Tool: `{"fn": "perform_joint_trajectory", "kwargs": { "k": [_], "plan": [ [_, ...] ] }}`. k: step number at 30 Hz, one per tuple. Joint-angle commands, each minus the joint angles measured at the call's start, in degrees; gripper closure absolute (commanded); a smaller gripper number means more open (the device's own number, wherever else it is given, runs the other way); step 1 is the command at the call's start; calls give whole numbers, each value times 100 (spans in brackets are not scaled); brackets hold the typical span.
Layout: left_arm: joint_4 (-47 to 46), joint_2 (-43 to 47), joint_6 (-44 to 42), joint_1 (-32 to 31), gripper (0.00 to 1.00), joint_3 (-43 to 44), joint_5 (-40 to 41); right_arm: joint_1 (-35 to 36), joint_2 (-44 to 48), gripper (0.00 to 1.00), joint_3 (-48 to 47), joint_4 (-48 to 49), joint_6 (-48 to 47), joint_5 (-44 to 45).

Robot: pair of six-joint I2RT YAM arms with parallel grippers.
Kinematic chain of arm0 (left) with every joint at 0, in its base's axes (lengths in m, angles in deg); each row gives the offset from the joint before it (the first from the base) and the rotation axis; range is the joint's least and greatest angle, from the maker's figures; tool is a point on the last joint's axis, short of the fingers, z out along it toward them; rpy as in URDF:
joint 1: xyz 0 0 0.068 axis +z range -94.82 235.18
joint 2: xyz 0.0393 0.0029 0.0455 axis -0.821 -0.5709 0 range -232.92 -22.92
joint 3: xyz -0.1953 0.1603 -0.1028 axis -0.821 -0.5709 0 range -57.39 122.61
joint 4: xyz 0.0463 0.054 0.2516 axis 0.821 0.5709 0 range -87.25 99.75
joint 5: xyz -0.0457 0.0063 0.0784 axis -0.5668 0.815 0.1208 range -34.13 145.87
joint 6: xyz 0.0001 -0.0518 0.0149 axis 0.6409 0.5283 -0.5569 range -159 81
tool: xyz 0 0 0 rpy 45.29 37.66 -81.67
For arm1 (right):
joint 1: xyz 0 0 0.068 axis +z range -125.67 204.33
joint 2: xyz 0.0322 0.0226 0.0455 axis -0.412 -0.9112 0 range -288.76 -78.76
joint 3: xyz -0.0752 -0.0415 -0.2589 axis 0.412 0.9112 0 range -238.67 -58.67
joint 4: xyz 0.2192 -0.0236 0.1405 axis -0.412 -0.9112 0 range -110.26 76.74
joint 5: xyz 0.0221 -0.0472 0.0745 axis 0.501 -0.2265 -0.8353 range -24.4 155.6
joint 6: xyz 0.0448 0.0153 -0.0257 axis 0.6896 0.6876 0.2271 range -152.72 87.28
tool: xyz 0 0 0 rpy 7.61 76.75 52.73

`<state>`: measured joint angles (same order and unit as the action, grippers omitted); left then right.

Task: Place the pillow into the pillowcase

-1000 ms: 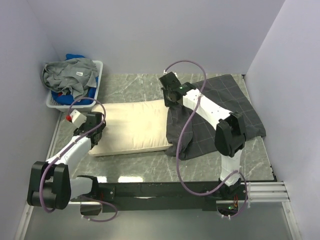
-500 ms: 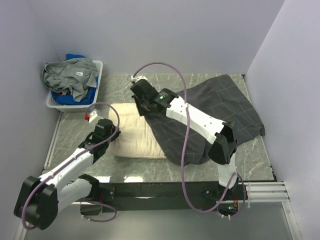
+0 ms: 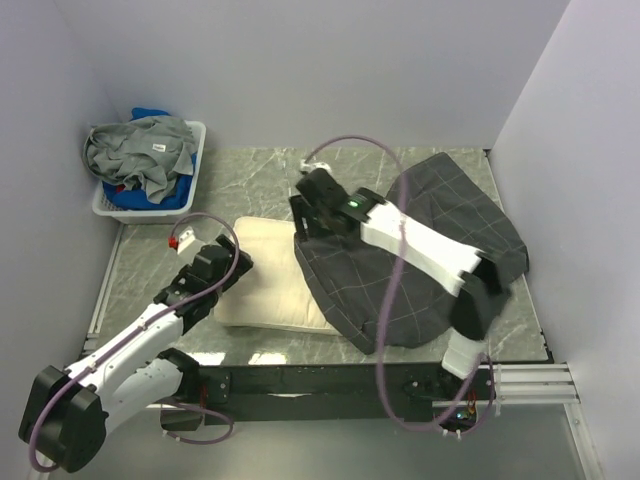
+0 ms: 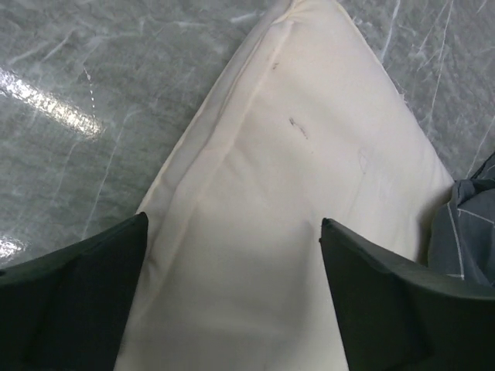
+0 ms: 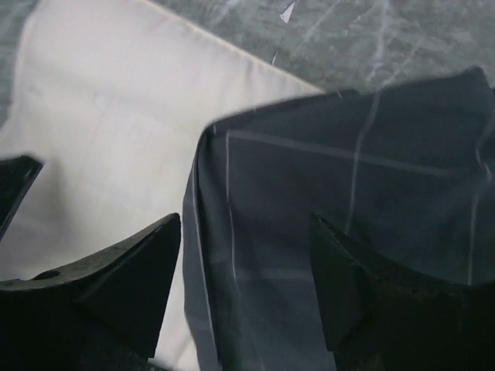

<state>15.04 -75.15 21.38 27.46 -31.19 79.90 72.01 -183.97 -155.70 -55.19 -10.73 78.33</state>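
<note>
Your left gripper [image 4: 233, 224] hangs over the left end of the pillow [image 3: 262, 278] with its jaws spread wide. Cream fabric shows between the two fingers [image 4: 77, 301] and nothing is pinched. Your right gripper [image 5: 246, 220] sits above the left edge of the pillowcase [image 3: 420, 255], also spread apart. The dark checked cloth lies loose between its fingers rather than clamped. The pillow rests flat on the marble table [image 3: 260, 175], left of centre, with only its left part showing. Its right part is covered by the pillowcase, which spreads rumpled toward the right side of the table. You cannot tell from these views whether that end is inside the opening or merely under the cloth. A white basket [image 3: 196, 150] of grey and blue clothes stands in the back left corner, well apart from the pillow.
</note>
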Motion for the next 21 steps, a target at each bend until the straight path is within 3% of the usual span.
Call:
{"fn": "perform_joint_trajectory", "kwargs": {
  "k": [1, 10, 13, 14, 15, 16, 17, 18, 19, 21],
  "plan": [
    [326, 160, -246, -31, 1, 264, 233, 180, 2279, 26, 1592, 623, 392, 353],
    [-183, -51, -307, -49, 7, -228, -275, 1006, 4630, 25, 5559, 1450, 2184, 501],
    [-394, -121, -308, -49, 14, -360, -425, 945, 4406, 25, 6187, 1889, 2476, 441],
    [-490, -147, -290, -49, 22, -422, -513, 788, 3995, 31, 6196, 2169, 2406, 362],
    [-509, -165, -290, -49, 28, -466, -566, 656, 3747, 48, 6153, 2337, 2327, 101],
    [-474, -182, -273, -49, 52, -475, -601, 507, 3492, 55, 6013, 2713, 2118, -146],
    [-439, -165, -246, -49, 66, -484, -628, 166, 2994, 63, 5916, 2873, 2011, -313],
    [-412, -148, -229, -49, 88, -484, -645, 15, 2745, 76, 5767, 2971, 1914, -437],
    [-395, -52, -211, -49, 95, -501, -715, -117, 2490, 78, 5348, 3024, 1687, -447],
    [-412, 80, -158, -49, 99, -624, -803, -459, 1813, 82, 4811, 3007, 1458, -491]
  ]
}}
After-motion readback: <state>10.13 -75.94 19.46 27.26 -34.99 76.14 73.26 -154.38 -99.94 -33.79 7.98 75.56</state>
